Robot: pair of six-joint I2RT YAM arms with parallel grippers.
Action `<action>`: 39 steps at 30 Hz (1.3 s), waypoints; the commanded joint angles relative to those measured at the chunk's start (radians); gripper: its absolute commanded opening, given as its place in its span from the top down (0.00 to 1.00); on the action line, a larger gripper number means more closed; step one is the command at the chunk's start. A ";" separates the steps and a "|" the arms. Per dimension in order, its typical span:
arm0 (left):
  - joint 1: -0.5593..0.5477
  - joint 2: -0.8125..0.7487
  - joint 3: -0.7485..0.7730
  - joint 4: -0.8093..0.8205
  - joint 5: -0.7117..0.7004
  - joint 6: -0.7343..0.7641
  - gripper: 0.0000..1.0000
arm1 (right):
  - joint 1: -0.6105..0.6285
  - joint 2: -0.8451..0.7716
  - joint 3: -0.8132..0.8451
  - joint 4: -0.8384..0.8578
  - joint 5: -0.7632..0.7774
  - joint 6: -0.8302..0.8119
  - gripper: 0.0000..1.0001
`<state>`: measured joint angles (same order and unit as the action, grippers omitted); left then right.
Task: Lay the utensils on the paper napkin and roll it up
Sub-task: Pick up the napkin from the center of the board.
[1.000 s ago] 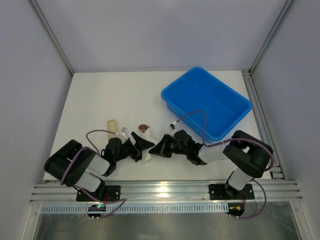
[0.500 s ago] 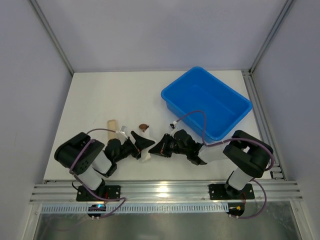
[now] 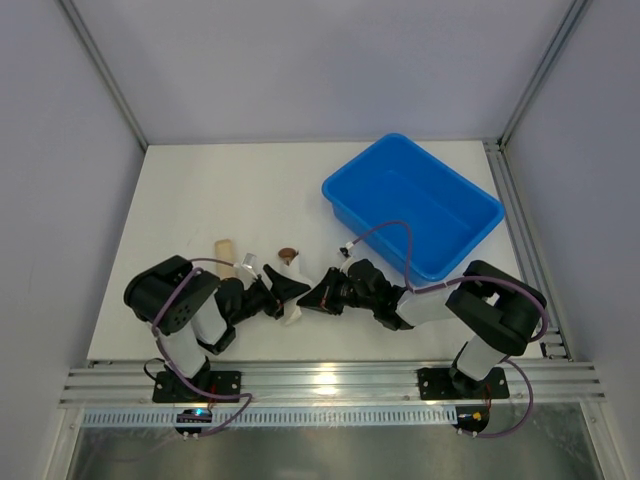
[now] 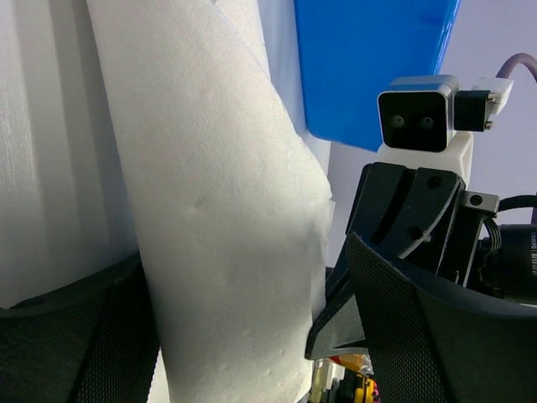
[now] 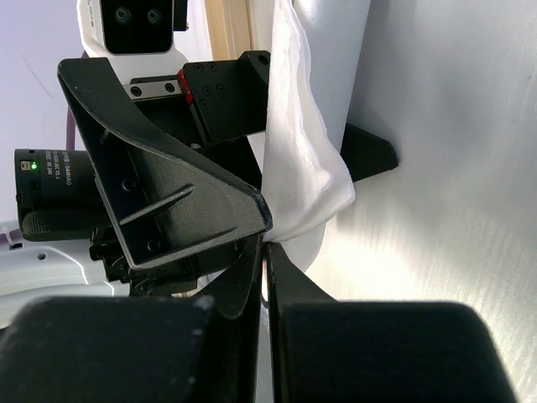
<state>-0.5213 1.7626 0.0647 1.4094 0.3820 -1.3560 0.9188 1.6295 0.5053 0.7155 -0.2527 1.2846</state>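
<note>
The paper napkin (image 3: pixel 291 313) is rolled into a white tube (image 4: pixel 226 235) that lies between the two arms near the table's front. My left gripper (image 3: pixel 283 293) straddles the roll, open, with its jaws (image 4: pixel 252 344) on either side and a gap on the right. My right gripper (image 3: pixel 318 297) is shut, and its tips (image 5: pixel 267 250) touch the crumpled end of the roll (image 5: pixel 306 168). Whether they pinch paper I cannot tell. A bronze round spoon bowl (image 3: pixel 287 254) shows just beyond the left gripper. The fork is hidden.
A tan cylinder (image 3: pixel 225 254) lies left of the spoon bowl. A blue bin (image 3: pixel 412 205) stands at the back right, its wall (image 4: pixel 377 67) close behind the roll. The two grippers face each other almost tip to tip.
The left arm's elbow has swung right and towards the roll, and its jaws have narrowed a little around it. The right arm has not moved.
</note>
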 commanded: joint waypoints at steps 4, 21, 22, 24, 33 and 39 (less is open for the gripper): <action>0.004 -0.044 -0.172 0.135 -0.031 0.066 0.18 | -0.003 -0.002 0.012 0.035 0.004 -0.005 0.97; 0.004 -0.092 -0.172 0.135 -0.031 0.054 0.21 | -0.001 -0.005 -0.028 -0.025 0.033 -0.036 0.96; 0.004 -0.092 -0.172 0.134 -0.032 0.054 0.21 | -0.001 -0.005 -0.031 -0.027 0.035 -0.039 0.96; 0.004 -0.094 -0.172 0.135 -0.031 0.049 0.22 | -0.001 -0.003 -0.037 -0.033 0.041 -0.041 0.96; 0.004 -0.101 -0.172 0.135 -0.028 0.046 0.26 | 0.000 0.010 -0.037 -0.028 0.046 -0.044 0.97; 0.004 -0.110 -0.174 0.135 -0.032 0.043 0.27 | -0.001 0.009 -0.045 -0.031 0.052 -0.045 0.96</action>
<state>-0.5213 1.6810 0.0551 1.3098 0.3656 -1.3270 0.9188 1.6371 0.4641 0.6640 -0.2199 1.2583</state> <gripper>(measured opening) 0.736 0.040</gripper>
